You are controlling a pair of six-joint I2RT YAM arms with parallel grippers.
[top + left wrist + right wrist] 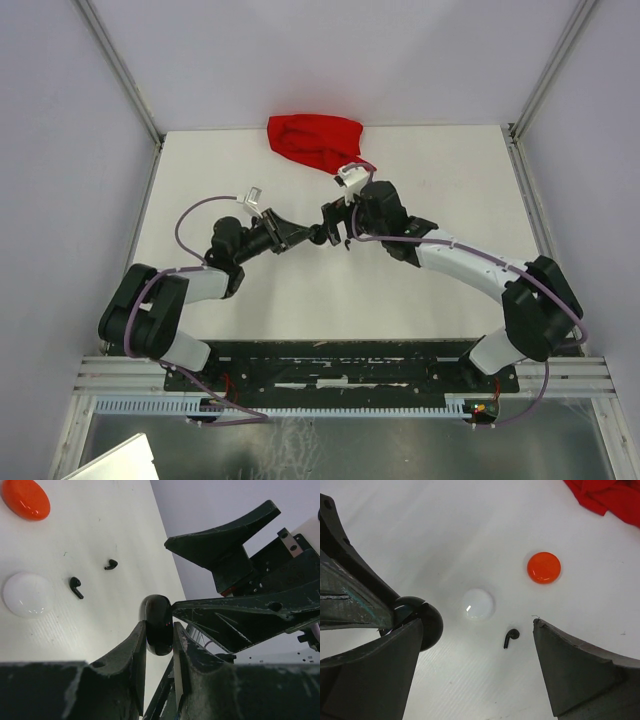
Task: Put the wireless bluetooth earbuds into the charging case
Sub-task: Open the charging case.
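My left gripper is shut on a round black charging case and holds it edge-up above the table. In the right wrist view the case sits at the left, between the left arm's fingers. My right gripper is wide open beside the case, with its left fingertip close against it. Two black earbuds lie on the table; one of them shows below, between my right gripper's fingers. In the top view both grippers meet at the table's middle.
A round white case and a round orange-red case lie on the white table near the earbuds; both also show in the left wrist view. A red cloth lies at the back edge.
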